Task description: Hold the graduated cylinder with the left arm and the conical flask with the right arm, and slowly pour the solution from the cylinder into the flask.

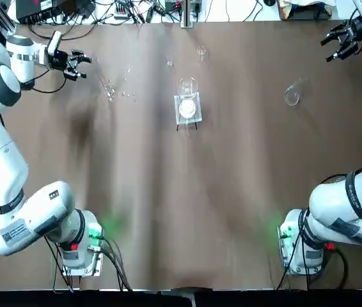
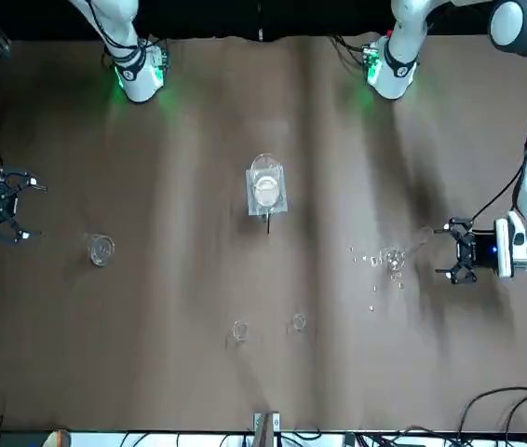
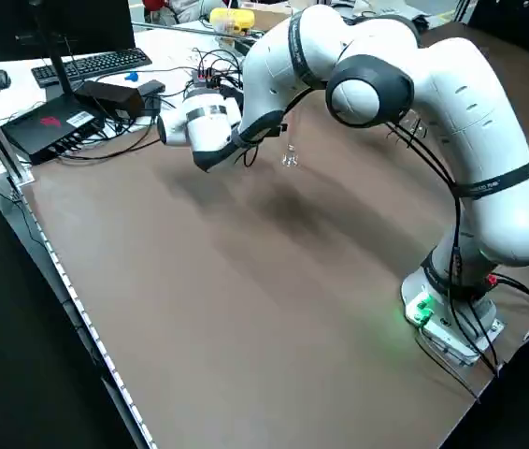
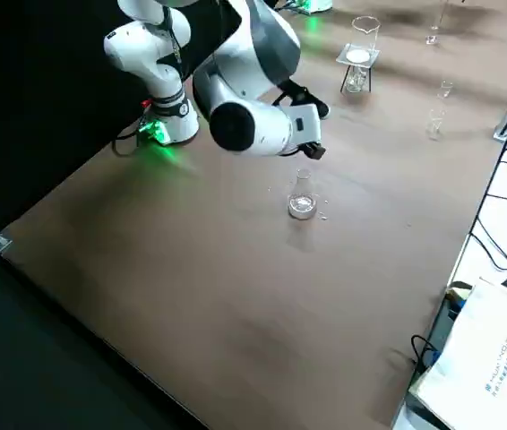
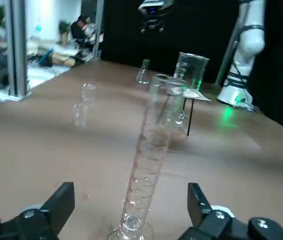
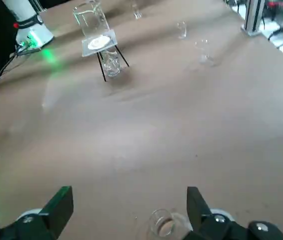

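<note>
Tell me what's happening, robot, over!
Left gripper open beside cylinder. Right gripper open, short of flask. Nothing held. Path clear.

My left arm (image 3: 414, 112) stretched over the brown table (image 3: 246, 309).
Its wrist hid the gripper from me. A small clear glass piece (image 3: 290, 157) stood just past it; a keyboard (image 3: 96, 64) lay beyond the table edge.

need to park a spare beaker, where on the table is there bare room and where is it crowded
The widest bare patch is the near half of the table, between the two arm bases. It is crowded along the far side: graduated cylinder by the left gripper, beaker on its stand, two small glasses, and conical flask near the right gripper.
</note>
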`<move>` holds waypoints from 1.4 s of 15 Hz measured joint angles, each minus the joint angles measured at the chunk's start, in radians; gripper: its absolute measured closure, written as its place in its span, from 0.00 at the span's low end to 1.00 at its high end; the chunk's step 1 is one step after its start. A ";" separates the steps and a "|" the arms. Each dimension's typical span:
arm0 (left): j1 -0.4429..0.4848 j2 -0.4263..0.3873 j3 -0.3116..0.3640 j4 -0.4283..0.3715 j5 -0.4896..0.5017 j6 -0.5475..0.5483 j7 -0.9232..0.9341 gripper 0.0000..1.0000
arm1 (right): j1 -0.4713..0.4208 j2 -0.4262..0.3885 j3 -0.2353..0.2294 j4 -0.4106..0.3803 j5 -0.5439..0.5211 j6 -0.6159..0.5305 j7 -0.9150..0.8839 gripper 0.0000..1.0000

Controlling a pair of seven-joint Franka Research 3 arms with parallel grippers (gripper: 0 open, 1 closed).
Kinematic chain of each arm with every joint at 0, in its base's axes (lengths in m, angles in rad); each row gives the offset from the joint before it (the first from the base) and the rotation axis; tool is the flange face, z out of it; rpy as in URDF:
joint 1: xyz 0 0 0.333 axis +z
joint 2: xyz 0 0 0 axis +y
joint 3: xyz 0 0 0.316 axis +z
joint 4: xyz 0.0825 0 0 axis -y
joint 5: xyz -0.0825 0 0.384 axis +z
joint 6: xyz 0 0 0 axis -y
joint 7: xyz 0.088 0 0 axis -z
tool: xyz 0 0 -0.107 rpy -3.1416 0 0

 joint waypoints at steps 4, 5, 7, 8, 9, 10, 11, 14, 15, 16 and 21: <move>0.001 0.004 0.000 -0.004 -0.002 -0.051 0.111 0.00 | -0.026 0.046 0.000 0.000 0.110 -0.018 -0.158 0.00; 0.001 0.004 0.000 -0.005 -0.003 -0.061 0.116 0.00 | -0.038 0.064 0.000 0.000 0.138 -0.036 -0.191 0.00; 0.001 0.005 0.000 -0.013 -0.003 -0.081 0.121 0.00 | -0.064 0.103 0.000 0.000 0.170 -0.054 -0.237 0.00; 0.000 0.007 0.000 -0.019 -0.003 -0.084 0.121 0.00 | -0.078 0.120 0.001 0.001 0.180 -0.057 -0.263 0.00; -0.001 0.010 0.000 -0.026 -0.003 -0.085 0.123 0.00 | -0.092 0.135 0.001 0.001 0.193 -0.061 -0.286 0.00; -0.004 0.013 -0.001 -0.031 -0.003 -0.086 0.124 0.00 | -0.104 0.147 0.001 0.001 0.204 -0.075 -0.302 0.00; -0.007 0.018 -0.003 -0.034 -0.004 -0.086 0.124 0.00 | -0.115 0.157 0.001 0.002 0.215 -0.108 -0.306 0.00; -0.031 0.031 -0.004 -0.034 -0.025 -0.086 0.124 0.00 | -0.142 0.198 0.001 0.002 0.261 -0.165 -0.316 0.00; -0.038 0.032 -0.004 -0.034 -0.029 -0.084 0.124 0.00 | -0.149 0.214 0.001 0.002 0.271 -0.168 -0.326 0.00; -0.044 0.032 -0.004 -0.034 -0.035 -0.078 0.124 0.00 | -0.154 0.230 0.002 0.002 0.275 -0.171 -0.345 0.00; -0.074 0.046 -0.004 -0.035 -0.047 -0.009 0.123 0.00 | -0.156 0.294 0.011 0.012 0.351 -0.172 -0.406 0.00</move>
